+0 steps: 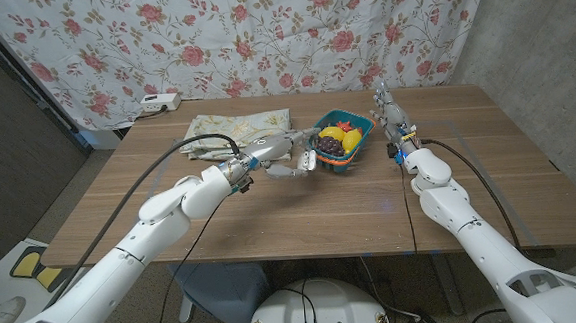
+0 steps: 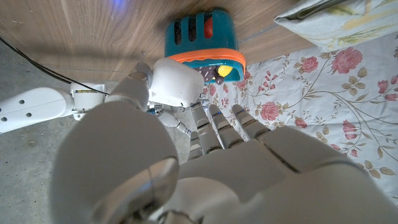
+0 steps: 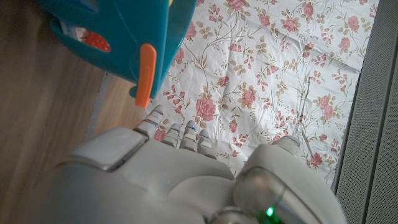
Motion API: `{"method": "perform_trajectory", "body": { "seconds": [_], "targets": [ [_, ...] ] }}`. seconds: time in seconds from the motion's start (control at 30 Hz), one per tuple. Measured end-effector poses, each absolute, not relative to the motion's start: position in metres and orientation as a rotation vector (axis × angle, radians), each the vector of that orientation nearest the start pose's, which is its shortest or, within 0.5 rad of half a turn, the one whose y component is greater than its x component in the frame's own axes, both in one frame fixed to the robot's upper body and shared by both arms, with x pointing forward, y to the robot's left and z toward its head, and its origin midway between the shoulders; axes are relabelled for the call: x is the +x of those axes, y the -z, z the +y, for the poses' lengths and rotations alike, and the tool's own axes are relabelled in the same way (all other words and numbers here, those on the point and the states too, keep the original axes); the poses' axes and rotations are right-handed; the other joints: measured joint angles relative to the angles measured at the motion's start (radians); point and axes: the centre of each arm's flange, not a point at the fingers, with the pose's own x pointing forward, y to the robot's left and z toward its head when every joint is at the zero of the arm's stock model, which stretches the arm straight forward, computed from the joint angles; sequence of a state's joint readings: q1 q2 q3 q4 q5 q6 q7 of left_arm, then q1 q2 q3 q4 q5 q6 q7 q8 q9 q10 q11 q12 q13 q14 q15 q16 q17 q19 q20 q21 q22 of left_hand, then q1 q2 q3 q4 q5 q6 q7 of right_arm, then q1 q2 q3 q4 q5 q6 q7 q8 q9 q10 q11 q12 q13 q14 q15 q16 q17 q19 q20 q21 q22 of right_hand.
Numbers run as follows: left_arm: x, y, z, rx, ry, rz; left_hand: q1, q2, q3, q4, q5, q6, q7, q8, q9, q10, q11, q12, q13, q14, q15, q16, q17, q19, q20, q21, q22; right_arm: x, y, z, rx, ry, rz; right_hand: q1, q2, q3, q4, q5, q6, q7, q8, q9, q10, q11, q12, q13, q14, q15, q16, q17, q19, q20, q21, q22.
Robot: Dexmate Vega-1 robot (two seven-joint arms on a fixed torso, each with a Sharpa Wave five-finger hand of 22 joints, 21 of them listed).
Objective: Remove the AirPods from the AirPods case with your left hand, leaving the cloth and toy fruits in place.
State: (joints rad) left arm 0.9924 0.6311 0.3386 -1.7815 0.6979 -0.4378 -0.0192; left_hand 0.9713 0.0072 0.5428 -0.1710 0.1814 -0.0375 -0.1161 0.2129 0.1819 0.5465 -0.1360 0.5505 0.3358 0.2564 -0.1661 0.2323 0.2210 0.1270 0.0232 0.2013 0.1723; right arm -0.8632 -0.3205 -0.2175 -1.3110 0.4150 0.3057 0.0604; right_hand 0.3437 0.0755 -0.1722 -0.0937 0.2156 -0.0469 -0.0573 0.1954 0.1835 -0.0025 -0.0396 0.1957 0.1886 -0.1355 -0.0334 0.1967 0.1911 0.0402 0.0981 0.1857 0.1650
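Observation:
My left hand (image 1: 286, 158) holds the white AirPods case (image 1: 309, 161) well above the table, close to the near-left side of the teal basket (image 1: 359, 143). In the left wrist view the rounded case (image 2: 177, 84) sits pinched between my thumb and fingers (image 2: 217, 121); I cannot tell whether its lid is open, and the AirPods are hidden. Toy fruits (image 1: 339, 138), yellow, red and purple, fill the basket. The folded floral cloth (image 1: 236, 126) lies behind my left hand. My right hand (image 1: 386, 110) stands beside the basket's right side with straight fingers, holding nothing.
The right wrist view has the basket wall (image 3: 124, 31) and its orange handle (image 3: 147, 73) close to my fingers. A floral curtain (image 1: 260, 33) hangs behind the table. A white power strip (image 1: 156, 103) sits at the far left edge. Bare wood (image 1: 302, 221) stretches toward me.

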Motion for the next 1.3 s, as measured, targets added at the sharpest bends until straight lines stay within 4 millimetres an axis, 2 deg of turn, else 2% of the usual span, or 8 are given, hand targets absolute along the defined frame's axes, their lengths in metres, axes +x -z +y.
{"method": "perform_trajectory", "body": {
  "seconds": [0.43, 1.3],
  "targets": [
    [0.523, 0.005, 0.159, 1.247, 0.211, -1.101, 0.004, -0.004, 0.001, 0.001, -0.001, 0.009, 0.009, 0.0, 0.0, 0.0, 0.0, 0.0, 0.0, 0.01, 0.0, 0.0, 0.005, 0.0, 0.0, 0.0, 0.0, 0.644, 0.013, -0.262, 0.026, -0.184, -0.699, 0.0, 0.0, 0.0, 0.0, 0.0, 0.0, 0.0, 0.0, 0.0, 0.0, 0.0, 0.0, 0.0, 0.0, 0.0, 0.0, 0.0, -0.006, 0.005, 0.0, 0.0],
    [0.514, -0.007, 0.164, 0.958, 0.093, -1.066, 0.004, 0.0, 0.002, 0.002, 0.004, 0.021, 0.011, 0.0, 0.0, 0.0, 0.0, 0.0, 0.0, 0.01, 0.0, 0.0, 0.009, 0.005, 0.005, 0.0, 0.0, 0.64, 0.025, -0.261, 0.061, -0.18, -0.709, 0.0, 0.0, 0.007, -0.001, 0.0, 0.0, 0.0, 0.0, 0.0, -0.004, 0.004, 0.0, 0.0, 0.0, 0.0, 0.0, 0.0, -0.005, 0.005, 0.0, 0.0]
  ]
}}
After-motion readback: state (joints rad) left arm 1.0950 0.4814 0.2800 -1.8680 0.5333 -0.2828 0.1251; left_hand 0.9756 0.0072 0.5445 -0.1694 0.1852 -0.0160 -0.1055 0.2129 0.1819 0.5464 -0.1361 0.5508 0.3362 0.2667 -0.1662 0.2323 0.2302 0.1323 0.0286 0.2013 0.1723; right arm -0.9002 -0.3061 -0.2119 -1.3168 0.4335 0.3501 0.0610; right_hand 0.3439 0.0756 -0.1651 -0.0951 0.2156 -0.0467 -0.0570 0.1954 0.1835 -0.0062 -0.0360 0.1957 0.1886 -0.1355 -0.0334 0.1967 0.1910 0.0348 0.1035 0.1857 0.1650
